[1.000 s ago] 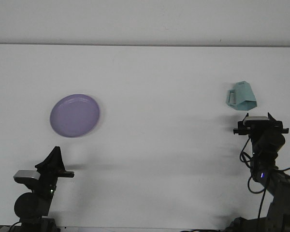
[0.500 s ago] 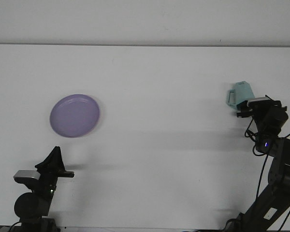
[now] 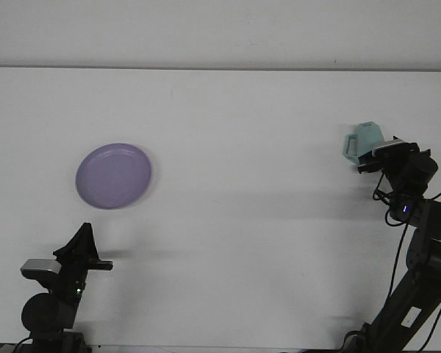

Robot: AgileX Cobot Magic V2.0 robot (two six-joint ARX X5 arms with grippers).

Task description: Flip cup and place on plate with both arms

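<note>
Since one second ago, the right arm has stretched forward and its right gripper [image 3: 373, 156] now sits against the near right side of the teal cup [image 3: 363, 141]; its fingers are hidden, so whether they pinch the cup cannot be told. Nearest to the camera, the left gripper [image 3: 83, 246] rests low at the front left corner, unmoved, and it is closed and empty. Farther back on the white table [image 3: 250, 220] lies the purple plate [image 3: 114, 175], well apart from the cup at the far right.
</note>
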